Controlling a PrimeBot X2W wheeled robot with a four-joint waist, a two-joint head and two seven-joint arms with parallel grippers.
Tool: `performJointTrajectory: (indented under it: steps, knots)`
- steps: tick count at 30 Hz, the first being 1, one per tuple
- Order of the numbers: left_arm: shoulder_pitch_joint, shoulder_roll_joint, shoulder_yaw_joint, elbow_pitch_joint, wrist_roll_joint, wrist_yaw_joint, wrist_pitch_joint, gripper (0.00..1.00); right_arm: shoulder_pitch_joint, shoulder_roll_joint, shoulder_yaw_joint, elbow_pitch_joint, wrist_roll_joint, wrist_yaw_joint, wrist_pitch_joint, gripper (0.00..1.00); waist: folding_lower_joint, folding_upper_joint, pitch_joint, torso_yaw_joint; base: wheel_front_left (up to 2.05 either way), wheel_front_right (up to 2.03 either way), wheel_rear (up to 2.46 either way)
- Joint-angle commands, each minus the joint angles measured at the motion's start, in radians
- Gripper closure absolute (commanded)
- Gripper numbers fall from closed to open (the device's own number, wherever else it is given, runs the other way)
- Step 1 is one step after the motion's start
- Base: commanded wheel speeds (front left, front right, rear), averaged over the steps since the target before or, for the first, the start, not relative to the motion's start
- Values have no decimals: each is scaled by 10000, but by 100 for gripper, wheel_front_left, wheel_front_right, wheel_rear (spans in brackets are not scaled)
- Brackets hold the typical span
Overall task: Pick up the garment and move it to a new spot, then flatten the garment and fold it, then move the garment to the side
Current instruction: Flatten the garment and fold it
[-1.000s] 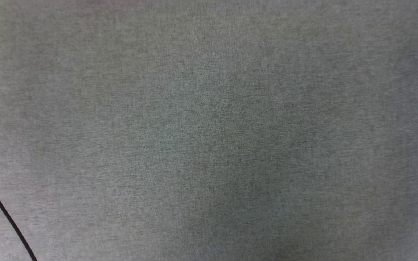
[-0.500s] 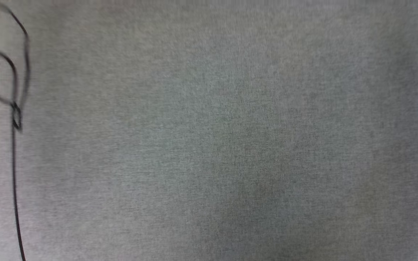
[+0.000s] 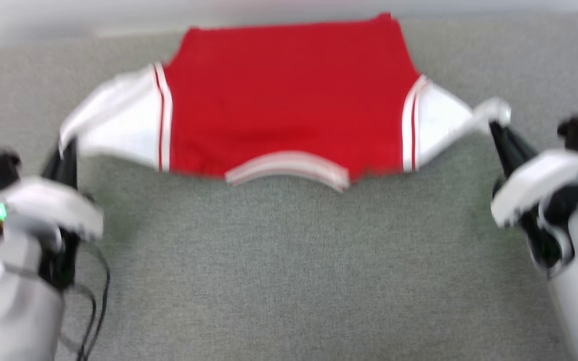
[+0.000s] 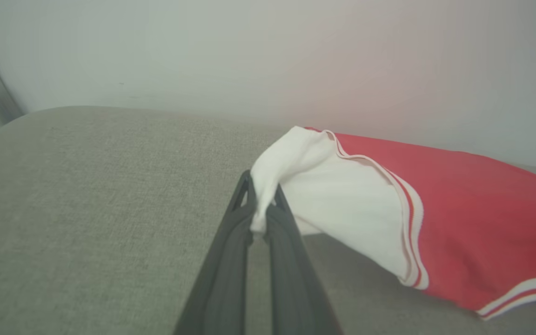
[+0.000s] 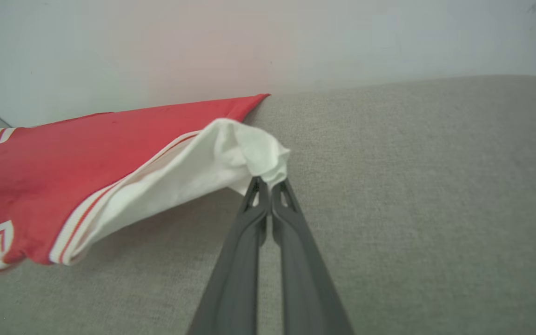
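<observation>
Since the earlier frames the head camera is showing a shifted scene: it was showing bare grey cloth and a cable, and it is now taking in the garment (image 3: 289,100) and both arms. This is a move of the camera and also of the things.

The garment is spread out along the far edge of the grey upholstered surface (image 3: 289,276), its hem reaching the pale wall (image 3: 43,15) and its striped collar (image 3: 286,168) facing the robot. The red body is held up off the surface at its collar side; both white sleeves are being drawn outward and slightly upward.

The left gripper (image 3: 65,148) is standing near the left edge, its fingers (image 4: 231,260) clamping the tip of the left sleeve (image 3: 118,120), as the left wrist view confirms at the pinch (image 4: 262,197).

The right gripper (image 3: 493,126) is standing near the right edge, its fingers (image 5: 240,260) pressing together on the tip of the right sleeve (image 3: 439,120); the right wrist view is showing white cloth bunching above the fingertips (image 5: 269,184).

A dark cable (image 3: 96,301) is hanging beside the left forearm.
</observation>
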Motion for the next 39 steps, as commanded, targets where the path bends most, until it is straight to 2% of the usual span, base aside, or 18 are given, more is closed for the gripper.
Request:
performJointTrajectory:
  steps: [1, 7, 16, 20, 25, 26, 27, 28, 35, 39]
  knots:
    - [647, 125, 100, -207, 68, 174, -69, 100, 601, -114, -187, -298, 68, -10, 54, 100, 1, 0, -771, 19, 0, 0, 0]
    - [3289, 278, 364, -1626, -112, 950, -15, 100, 3209, 102, -1014, -1926, -31, -13, 616, 100, 1, 0, -1625, -84, 0, 0, 0]
    - [6760, 359, 513, -4550, -572, 2170, 1009, 100, 6820, 1119, -2603, -4441, -573, -15, 1924, 100, 1, 0, -2508, -16, 0, 0, 0]
    - [7881, 473, 485, -5772, -541, 2713, 1406, 100, 7921, 1567, -3024, -5287, -860, -13, 2516, 100, 1, 0, -2617, 52, 0, 0, 0]
    - [8471, 425, 304, -6773, -342, 3119, 1622, 100, 8583, 1886, -3211, -5677, -1244, -12, 2895, 100, 1, 0, -2543, 143, 0, 0, 0]
    - [8498, 407, 234, -6939, -293, 3157, 1631, 100, 8569, 1915, -3176, -5712, -1322, -12, 2951, 67, 1, 0, -2508, 161, 0, 0, 0]
    - [8468, 386, 180, -7076, -232, 3183, 1611, 100, 8498, 1946, -3130, -5742, -1354, -10, 2942, 7, 1, 0, -2459, 183, 0, 0, 0]
    - [8388, 377, 121, -7211, -167, 3211, 1602, 100, 8334, 1968, -3033, -5819, -1416, -10, 2853, 0, 1, 0, -2401, 206, 0, 0, 0]
    - [7699, 273, -200, -7848, 188, 3239, 1533, 100, 6848, 2005, -3033, -5772, -1558, -9, 2091, 0, 1, 0, -1777, 489, 0, 0, 0]
    - [7133, 185, -327, -8174, 389, 3184, 1404, 100, 5192, 1826, -3383, -5201, -1450, -7, 1852, 0, 1, 0, -1098, 815, 0, 0, 0]
